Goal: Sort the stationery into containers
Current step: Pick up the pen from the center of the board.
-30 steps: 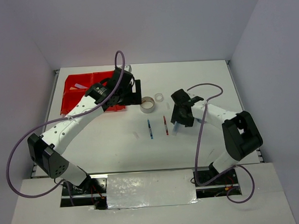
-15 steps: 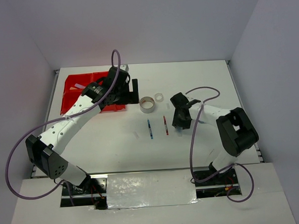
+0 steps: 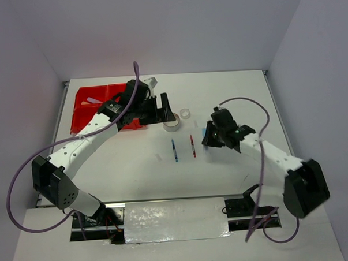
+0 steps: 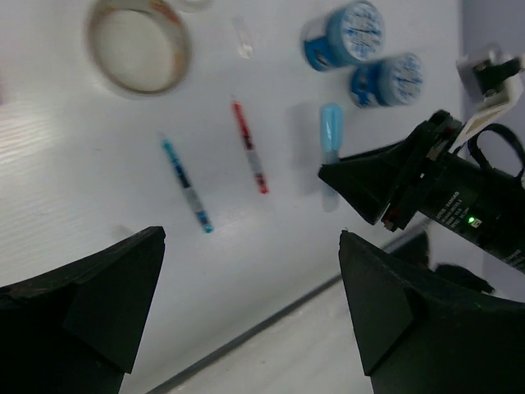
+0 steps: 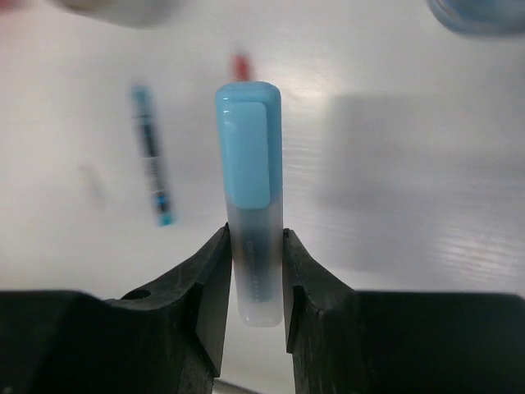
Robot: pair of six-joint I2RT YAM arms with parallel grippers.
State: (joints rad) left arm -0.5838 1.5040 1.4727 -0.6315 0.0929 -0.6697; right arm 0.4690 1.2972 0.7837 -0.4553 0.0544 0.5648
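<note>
With its clear end pinched between your right gripper's [image 5: 251, 254] fingers, the light-blue short plastic stick [image 5: 248, 156] sits just right of the thin red pen [image 3: 192, 146]. It's lifted off the table. Your left gripper [image 4: 250, 246] hangs spread wide, far-left of that pen, near the grey tape ring [image 3: 172, 126].

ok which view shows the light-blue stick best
Right wrist: the light-blue stick fills the centre, gripped by the right gripper. Left wrist shows it small, from above; the top view barely shows it under that gripper.
</note>
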